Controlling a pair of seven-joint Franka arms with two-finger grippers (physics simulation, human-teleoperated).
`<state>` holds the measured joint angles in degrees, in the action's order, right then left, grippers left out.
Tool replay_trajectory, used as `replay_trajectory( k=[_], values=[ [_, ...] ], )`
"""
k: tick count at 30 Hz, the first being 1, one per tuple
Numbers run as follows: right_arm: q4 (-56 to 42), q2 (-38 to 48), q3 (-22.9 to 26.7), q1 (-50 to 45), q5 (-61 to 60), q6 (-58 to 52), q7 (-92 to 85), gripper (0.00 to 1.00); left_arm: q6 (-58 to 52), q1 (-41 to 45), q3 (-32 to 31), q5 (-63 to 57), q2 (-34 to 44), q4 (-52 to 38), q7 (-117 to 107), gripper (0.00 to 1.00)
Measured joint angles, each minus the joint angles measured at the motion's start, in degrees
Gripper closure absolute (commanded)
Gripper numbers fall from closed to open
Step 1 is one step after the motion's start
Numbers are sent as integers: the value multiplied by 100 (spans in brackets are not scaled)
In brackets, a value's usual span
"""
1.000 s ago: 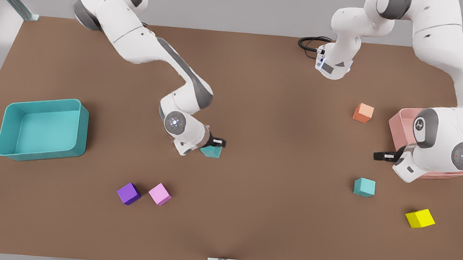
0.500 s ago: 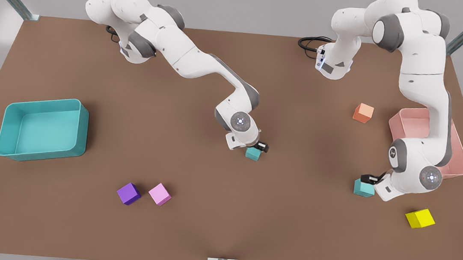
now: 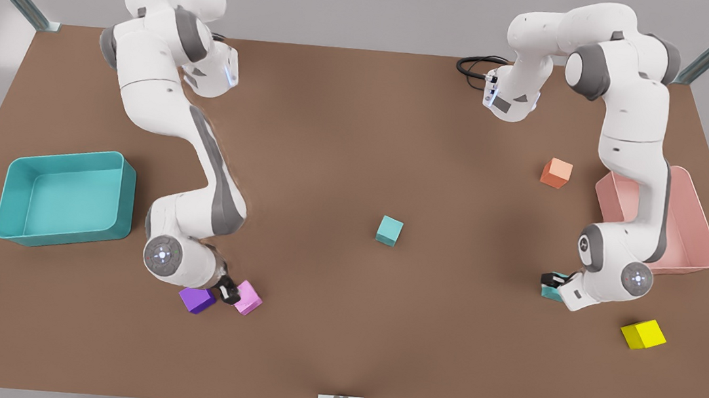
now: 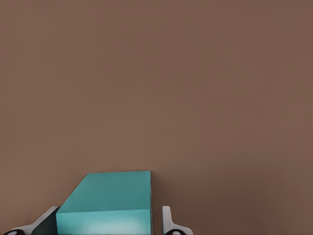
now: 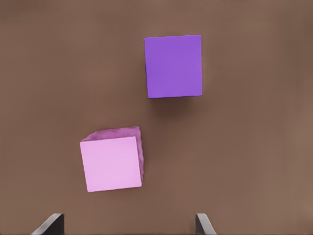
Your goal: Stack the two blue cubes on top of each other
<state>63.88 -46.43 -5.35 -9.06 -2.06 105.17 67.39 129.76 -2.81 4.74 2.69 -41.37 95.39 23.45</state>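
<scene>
One blue cube (image 3: pixel 389 230) rests alone on the table near its middle. The other blue cube (image 3: pixel 550 293) sits on the table at the front view's right, partly covered by my left gripper (image 3: pixel 554 281). In the left wrist view that cube (image 4: pixel 110 200) lies between the gripper's fingers (image 4: pixel 168 223), with a small gap on one side. The left gripper (image 4: pixel 107 223) is open around it. My right gripper (image 3: pixel 227 290) hovers open at the front view's left, over the purple cube (image 5: pixel 173 66) and the pink cube (image 5: pixel 111 162), holding nothing.
A large teal bin (image 3: pixel 124 194) stands at the front view's left and a pink bin (image 3: pixel 697 228) at its right. An orange cube (image 3: pixel 556 173) and a yellow cube (image 3: pixel 643 334) lie near the left arm. The purple cube (image 3: pixel 195 300) and pink cube (image 3: pixel 249 298) flank the right gripper.
The right gripper carried a blue cube to the table's middle, let it go and swung over to the purple and pink cubes. The left gripper came down around the other blue cube.
</scene>
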Motion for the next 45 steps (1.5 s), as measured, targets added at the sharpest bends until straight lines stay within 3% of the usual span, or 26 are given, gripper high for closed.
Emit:
replay_trajectory(
  k=[2,4,6,7,13,18,23,32,45],
  values=[
    [-24,801,11,397,258,-603,-527,0,44,0,0,1,-40,0,50,0],
    [27,1795,22,504,470,-1166,-1126,0,78,0,0,-12,-56,0,85,39],
    [900,3090,26,504,580,-1564,-1672,0,111,1,-1,-60,-59,1,80,45],
    [1260,3454,24,440,600,-1653,-1920,0,124,2,-1,-71,-50,1,82,46],
    [1507,3534,26,450,641,-1974,-3155,0,15,255,2,-101,431,-7,-26,46],
    [1524,3546,26,449,665,-2103,-3909,0,-818,2287,-104,-89,1032,-360,-875,46],
    [1581,3576,26,450,671,-2180,-4480,0,-1288,3763,-154,384,708,-1058,-2188,45],
    [1611,3570,52,494,652,-2255,-5182,0,-1694,4249,-246,611,292,-1122,-4029,45],
    [1678,3545,43,487,638,-2272,-5735,0,-1685,4081,-326,606,230,-978,-5473,44]
  ],
)
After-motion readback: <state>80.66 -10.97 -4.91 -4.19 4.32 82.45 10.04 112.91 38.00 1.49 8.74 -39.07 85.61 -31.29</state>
